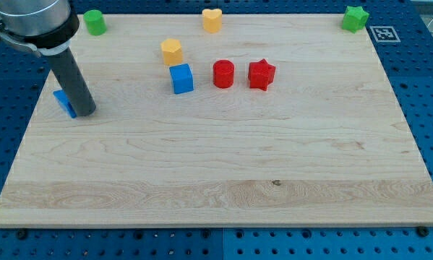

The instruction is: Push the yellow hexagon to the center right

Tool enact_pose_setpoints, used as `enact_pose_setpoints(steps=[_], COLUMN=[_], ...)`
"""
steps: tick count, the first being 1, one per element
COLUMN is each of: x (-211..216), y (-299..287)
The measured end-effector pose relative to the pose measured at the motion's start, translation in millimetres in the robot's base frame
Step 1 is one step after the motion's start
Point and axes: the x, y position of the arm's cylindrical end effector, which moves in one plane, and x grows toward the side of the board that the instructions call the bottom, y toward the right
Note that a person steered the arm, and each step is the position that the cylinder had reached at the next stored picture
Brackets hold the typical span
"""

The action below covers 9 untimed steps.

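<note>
The yellow hexagon point(171, 51) lies on the wooden board point(216, 166) in the upper middle-left. My tip point(85, 113) rests on the board at the left, well left and below the hexagon. A blue block point(63, 102) sits right against the rod's left side, partly hidden by it. A blue cube point(181, 78) lies just below the hexagon.
A red cylinder point(223, 74) and a red star point(261, 74) lie right of the blue cube. A yellow heart point(212, 20) is at the top middle. A green cylinder point(95, 22) is at the top left, a green star point(355, 18) at the top right.
</note>
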Motion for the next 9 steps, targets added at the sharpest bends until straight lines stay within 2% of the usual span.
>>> enact_pose_setpoints(steps=[3,4,5,9], x=[-100,-122,-131,-133], y=[9,9,27,166])
